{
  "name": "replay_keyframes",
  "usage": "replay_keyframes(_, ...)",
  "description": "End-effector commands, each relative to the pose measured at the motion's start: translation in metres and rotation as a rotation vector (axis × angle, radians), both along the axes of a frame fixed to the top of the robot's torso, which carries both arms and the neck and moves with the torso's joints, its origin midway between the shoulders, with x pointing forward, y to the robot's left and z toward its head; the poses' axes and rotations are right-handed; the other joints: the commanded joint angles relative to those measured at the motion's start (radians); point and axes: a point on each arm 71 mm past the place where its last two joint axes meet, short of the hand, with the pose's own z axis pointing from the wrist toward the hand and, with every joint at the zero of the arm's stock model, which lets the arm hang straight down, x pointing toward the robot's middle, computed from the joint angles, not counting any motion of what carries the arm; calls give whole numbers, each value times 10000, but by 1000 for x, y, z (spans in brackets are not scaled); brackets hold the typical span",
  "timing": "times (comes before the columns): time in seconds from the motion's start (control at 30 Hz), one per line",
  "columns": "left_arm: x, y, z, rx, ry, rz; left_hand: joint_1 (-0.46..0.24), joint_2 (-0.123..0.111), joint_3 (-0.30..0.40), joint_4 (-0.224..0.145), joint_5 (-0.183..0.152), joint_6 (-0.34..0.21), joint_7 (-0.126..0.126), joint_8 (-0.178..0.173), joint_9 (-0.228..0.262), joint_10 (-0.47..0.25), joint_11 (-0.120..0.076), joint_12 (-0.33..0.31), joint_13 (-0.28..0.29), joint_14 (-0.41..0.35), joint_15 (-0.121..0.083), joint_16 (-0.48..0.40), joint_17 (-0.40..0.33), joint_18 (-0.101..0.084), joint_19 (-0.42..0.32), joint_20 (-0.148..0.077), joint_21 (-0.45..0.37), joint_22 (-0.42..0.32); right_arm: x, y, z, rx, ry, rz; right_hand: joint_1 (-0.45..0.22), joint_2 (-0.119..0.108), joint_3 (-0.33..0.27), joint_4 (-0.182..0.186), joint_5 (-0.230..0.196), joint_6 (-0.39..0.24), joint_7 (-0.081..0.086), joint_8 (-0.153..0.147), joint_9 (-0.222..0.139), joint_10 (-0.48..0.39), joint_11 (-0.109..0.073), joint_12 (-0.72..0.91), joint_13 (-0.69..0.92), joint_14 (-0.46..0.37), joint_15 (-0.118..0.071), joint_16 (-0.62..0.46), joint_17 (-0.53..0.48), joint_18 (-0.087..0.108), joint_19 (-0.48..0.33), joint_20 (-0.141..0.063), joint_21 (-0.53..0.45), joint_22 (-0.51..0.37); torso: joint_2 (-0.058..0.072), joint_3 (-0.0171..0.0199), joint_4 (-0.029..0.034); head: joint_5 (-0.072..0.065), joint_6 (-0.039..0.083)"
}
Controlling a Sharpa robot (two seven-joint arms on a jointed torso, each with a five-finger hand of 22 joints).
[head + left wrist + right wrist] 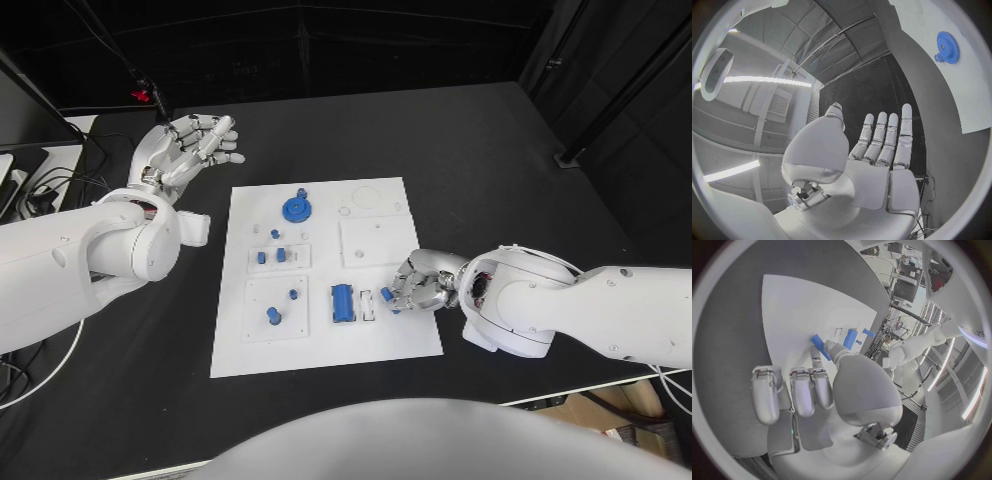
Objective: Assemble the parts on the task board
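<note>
1. White task board (325, 350) at table centre, on black table (490, 150).
2. Blue gear (296, 208) at board's 11 o'clock; seen also from left wrist.
3. Small blue parts (271, 256) at 9 o'clock; two more (274, 315) toward 8 o'clock.
4. Long blue block (342, 303) near 6 o'clock, in a recess.
5. Right hand (415, 285) at board's 4 o'clock edge, fingers curled, pinching a small blue piece (389, 294) just beside the block.
6. Left hand (195, 145) off the board at 10 o'clock, raised, fingers spread wide, holding nothing.
</note>
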Motion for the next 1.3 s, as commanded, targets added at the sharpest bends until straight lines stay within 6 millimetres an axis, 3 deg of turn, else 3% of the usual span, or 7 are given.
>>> replay_keyframes(0.03,0,-1,1,-57,-2,-104,20,110,-65,-8,47,-73,1091,58,-14,-48,3,66,-15,-5,-69,34,-15,10,38,4,35,9,-1,-2,-3,393,179,-251,-39,-79,-35,26,11,88,83,14,-199,1058,51,44,2629,1041,59,25,2631,-74,1059,63,33,2634,-2,1,4,18,1)
replay_keyframes(0.4,0,-1,1,-58,5,-113,17,119,-75,-7,46,-78,1092,63,-16,-52,3,72,-16,-7,-68,38,-16,8,36,4,43,12,-9,-5,-2,1633,1081,-647,-79,-63,-25,40,80,252,112,20,-212,1058,74,44,2629,1041,77,25,2631,-74,1059,76,33,2634,-10,-14,13,29,1)
replay_keyframes(0.63,0,-2,1,-59,11,-124,17,119,-75,-7,46,-78,1092,63,-16,-52,3,72,-16,-7,-68,38,-16,8,36,4,43,12,-13,-6,-4,2419,2062,-1133,-121,-70,-46,61,127,318,121,12,-222,1058,81,44,2629,1041,88,25,2631,-74,1059,85,33,2634,-5,1,5,59,1)
replay_keyframes(1.3,1,-2,0,-60,22,-133,17,119,-75,-7,46,-78,1092,63,-16,-52,3,72,-16,-7,-68,38,-16,8,36,4,43,12,-13,-5,-6,4159,3170,-2210,-312,-66,-202,195,110,589,116,-20,-254,1058,81,44,2629,1041,114,25,2631,-74,1059,118,33,2634,-11,-7,2,83,1)
